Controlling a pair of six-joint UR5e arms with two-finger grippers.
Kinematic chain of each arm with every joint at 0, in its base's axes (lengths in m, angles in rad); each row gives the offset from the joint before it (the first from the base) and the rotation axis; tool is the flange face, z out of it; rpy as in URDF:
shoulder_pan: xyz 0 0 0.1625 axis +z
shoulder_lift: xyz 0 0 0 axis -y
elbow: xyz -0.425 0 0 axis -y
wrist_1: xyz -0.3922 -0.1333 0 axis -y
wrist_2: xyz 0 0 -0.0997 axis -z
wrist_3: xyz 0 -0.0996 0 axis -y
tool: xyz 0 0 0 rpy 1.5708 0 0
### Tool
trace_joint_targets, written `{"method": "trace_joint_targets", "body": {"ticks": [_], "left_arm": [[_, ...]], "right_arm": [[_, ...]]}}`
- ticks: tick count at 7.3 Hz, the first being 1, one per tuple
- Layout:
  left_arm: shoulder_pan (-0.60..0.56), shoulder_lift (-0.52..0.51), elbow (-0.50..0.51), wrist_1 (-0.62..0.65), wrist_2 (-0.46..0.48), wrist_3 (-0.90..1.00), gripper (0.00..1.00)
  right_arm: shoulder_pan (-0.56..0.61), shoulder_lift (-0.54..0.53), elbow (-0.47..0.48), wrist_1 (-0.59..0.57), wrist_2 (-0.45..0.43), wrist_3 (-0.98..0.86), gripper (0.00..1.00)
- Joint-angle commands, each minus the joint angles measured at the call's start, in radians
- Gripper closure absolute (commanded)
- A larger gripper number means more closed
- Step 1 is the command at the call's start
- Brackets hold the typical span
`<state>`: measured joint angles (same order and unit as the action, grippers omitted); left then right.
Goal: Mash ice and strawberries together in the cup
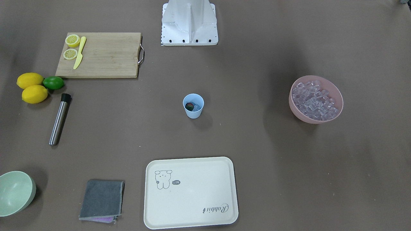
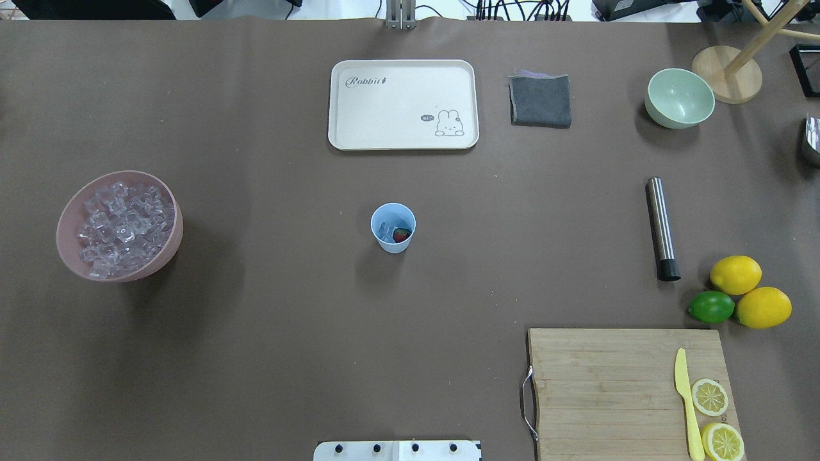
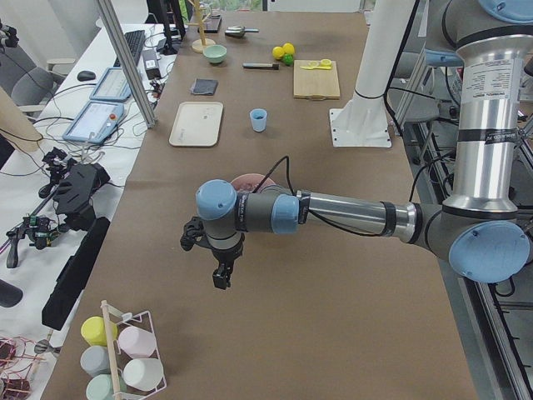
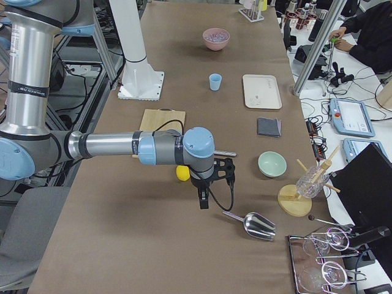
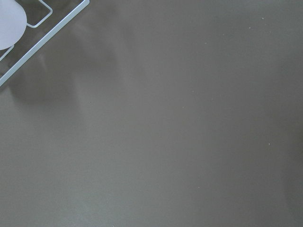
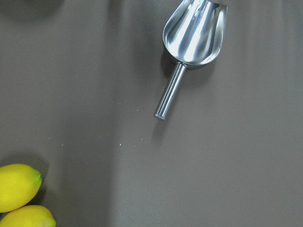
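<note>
Two grippers hang fingers-down over opposite ends of the table [image 1: 257, 144], and both appear only in the side views, so it cannot be told whether either is released or clenched. The left gripper [image 3: 220, 282] hovers above bare brown covering, near a wire rack [image 3: 125, 350] of pastel cups. The right gripper [image 4: 203, 202] hovers near a steel scoop [image 4: 257, 225] lying on the table.

At the table's centre the pale-blue cup [image 2: 392, 245] stands upright, holding the strawberry [image 2: 401, 235] and some ice [image 2: 385, 229]. More ice fills the pink bowl [image 1: 301, 116], well apart on the robot's left.

On the robot's right a steel muddler [image 1: 59, 120] lies flat near two lemons [image 1: 30, 80] and a lime [image 1: 53, 82]. Beside them, a cutting board [image 1: 106, 56] carries a yellow knife [image 1: 79, 53] and two lemon slices [image 1: 72, 40]. Along the far edge sit a cream tray [image 1: 192, 205], a folded grey cloth [image 1: 101, 199] and a pale-green bowl [image 1: 32, 187].
</note>
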<state>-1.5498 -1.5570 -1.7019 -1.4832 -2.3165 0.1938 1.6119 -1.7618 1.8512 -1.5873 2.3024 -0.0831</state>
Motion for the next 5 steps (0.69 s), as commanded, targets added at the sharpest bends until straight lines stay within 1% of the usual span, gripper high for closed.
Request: {"method": "trace_joint_targets", "body": {"ticks": [1, 5], "left_arm": [[-0.001, 0.0, -0.002, 0.0, -0.004, -0.046, 0.02], [0.0, 0.0, 0.01, -0.003, -0.004, -0.043, 0.02]], "right_arm": [[-0.012, -0.001, -0.001, -0.003, -0.018, -0.039, 0.0], [-0.017, 0.002, -0.001, -0.005, -0.02, -0.04, 0.0]]}}
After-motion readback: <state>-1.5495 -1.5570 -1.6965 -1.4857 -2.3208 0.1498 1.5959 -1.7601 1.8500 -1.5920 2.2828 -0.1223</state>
